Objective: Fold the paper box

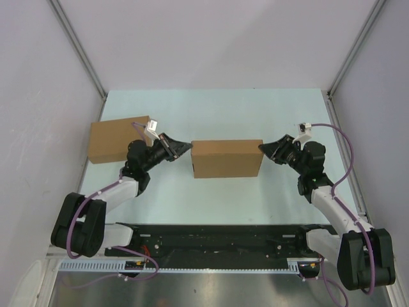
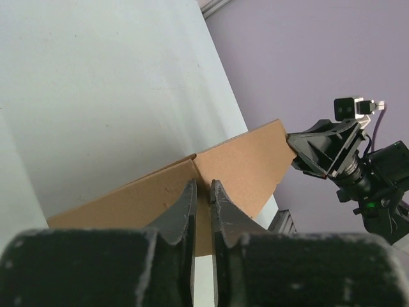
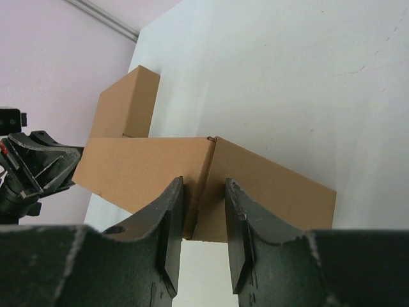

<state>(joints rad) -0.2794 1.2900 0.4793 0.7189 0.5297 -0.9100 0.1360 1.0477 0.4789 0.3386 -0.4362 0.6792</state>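
Note:
The paper box (image 1: 227,158) stands folded as a closed brown rectangular box in the middle of the table. My left gripper (image 1: 186,147) is at its left end, with the jaws almost together and nothing between them. In the left wrist view the tips (image 2: 202,184) touch a corner edge of the box (image 2: 243,160). My right gripper (image 1: 262,148) is at the box's right end. In the right wrist view it (image 3: 203,182) is slightly open, with the box's corner edge (image 3: 204,185) just beyond the tips and not clamped.
A second plain brown cardboard box (image 1: 118,139) stands at the back left, behind my left arm; it also shows in the right wrist view (image 3: 128,102). Grey walls enclose the table (image 1: 217,109) on three sides.

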